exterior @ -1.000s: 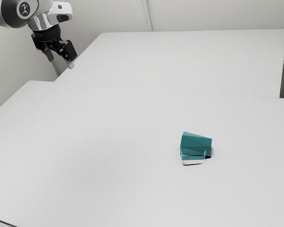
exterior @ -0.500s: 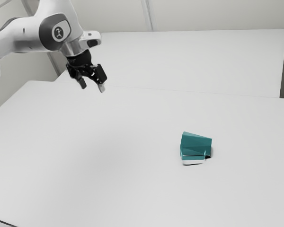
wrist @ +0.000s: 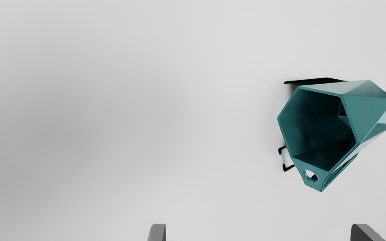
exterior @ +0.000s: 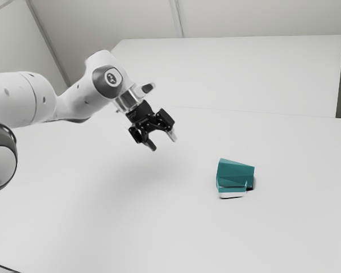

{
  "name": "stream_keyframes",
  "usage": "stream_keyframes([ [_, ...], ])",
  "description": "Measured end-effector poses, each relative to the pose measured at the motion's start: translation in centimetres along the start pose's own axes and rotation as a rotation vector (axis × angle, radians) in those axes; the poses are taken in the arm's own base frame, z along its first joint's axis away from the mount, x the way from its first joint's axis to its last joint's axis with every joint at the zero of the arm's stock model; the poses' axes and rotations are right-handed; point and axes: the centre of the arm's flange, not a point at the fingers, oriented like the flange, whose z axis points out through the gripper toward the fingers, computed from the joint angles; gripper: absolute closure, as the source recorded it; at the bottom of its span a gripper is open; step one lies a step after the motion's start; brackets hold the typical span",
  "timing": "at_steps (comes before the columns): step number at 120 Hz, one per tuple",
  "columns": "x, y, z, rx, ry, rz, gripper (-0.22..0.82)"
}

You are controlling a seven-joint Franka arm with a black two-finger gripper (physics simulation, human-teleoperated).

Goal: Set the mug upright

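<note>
Exterior view: our gripper has swung lower, nearer teal mug. Mug hasn't moved: lies on its side on table, well apart from us. Jaws spread, holding nothing; we judge righting remains.

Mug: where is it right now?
Exterior view: the teal mug lies on its side on the white table, toward that view's right from the open hand, not touching it.

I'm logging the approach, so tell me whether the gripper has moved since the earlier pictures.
Yes. The black two-finger gripper has moved toward the exterior view's right and lower in that view, nearer the teal mug, which lies unmoved.
</note>
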Motion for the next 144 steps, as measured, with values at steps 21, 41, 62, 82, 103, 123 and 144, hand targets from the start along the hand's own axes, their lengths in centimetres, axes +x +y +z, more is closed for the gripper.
stream_keyframes([
  [21,0.6,1.1,4.0,-0.087,-0.022,-0.047,0.00],
  [41,1.3,2.1,6.9,-0.167,-0.019,-0.095,0.00],
  [62,1.6,3.3,9.5,-0.238,-0.018,-0.137,0.00],
  [82,1.7,4.4,11.9,-0.284,-0.017,-0.169,0.00],
  [103,2.1,4.8,13.6,-0.326,-0.007,-0.210,0.00],
  [123,2.2,5.1,15.3,-0.367,-0.001,-0.251,0.00],
  [144,2.2,6.1,17.2,-0.405,-0.001,-0.283,0.00],
])
